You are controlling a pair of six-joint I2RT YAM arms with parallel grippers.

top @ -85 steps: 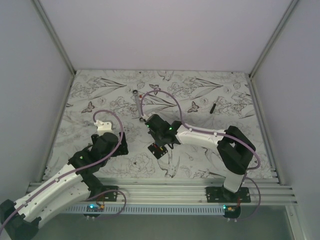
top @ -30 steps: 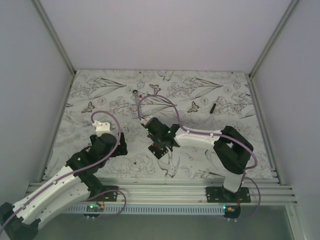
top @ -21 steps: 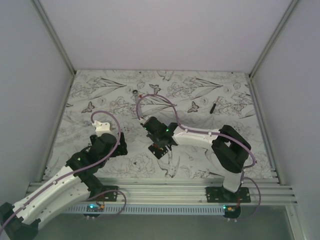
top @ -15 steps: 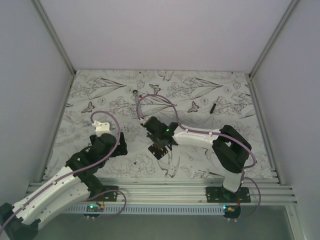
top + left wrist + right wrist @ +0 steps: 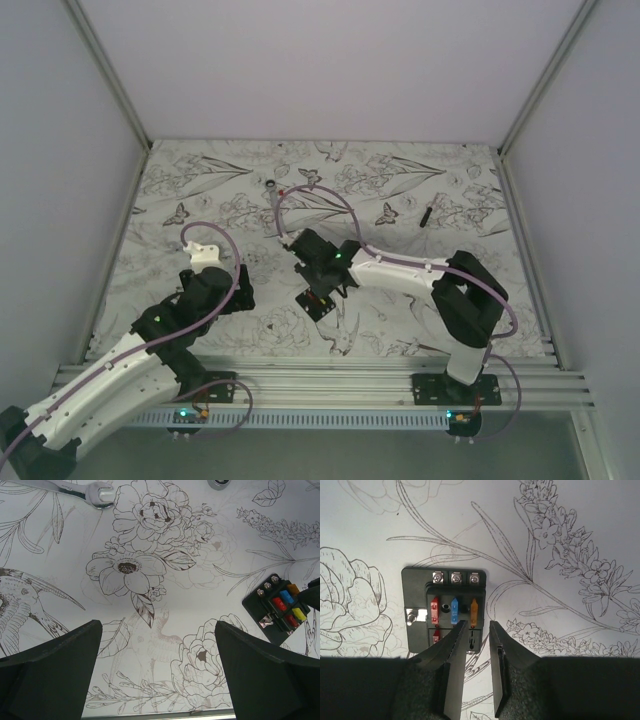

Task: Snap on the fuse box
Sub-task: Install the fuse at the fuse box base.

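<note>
The fuse box (image 5: 445,609) is a small black block lying flat on the flower-printed mat, its face up with red, blue and orange fuses. It also shows in the top view (image 5: 319,304) and in the left wrist view (image 5: 276,608). My right gripper (image 5: 476,626) hovers just over its near right corner, jaws a narrow gap apart with nothing between them. In the top view the right gripper (image 5: 318,282) sits right behind the box. My left gripper (image 5: 159,630) is wide open and empty, to the left of the box, and it shows in the top view (image 5: 230,296) too.
A long silver wrench (image 5: 272,207) lies behind the right gripper, and its open end (image 5: 98,492) shows in the left wrist view. A thin black stick (image 5: 427,215) lies at the back right. A small silver round piece (image 5: 218,483) lies near the wrench.
My right gripper has drifted slightly right and back right over the fuse box. The fuse box and the left arm have not moved.
</note>
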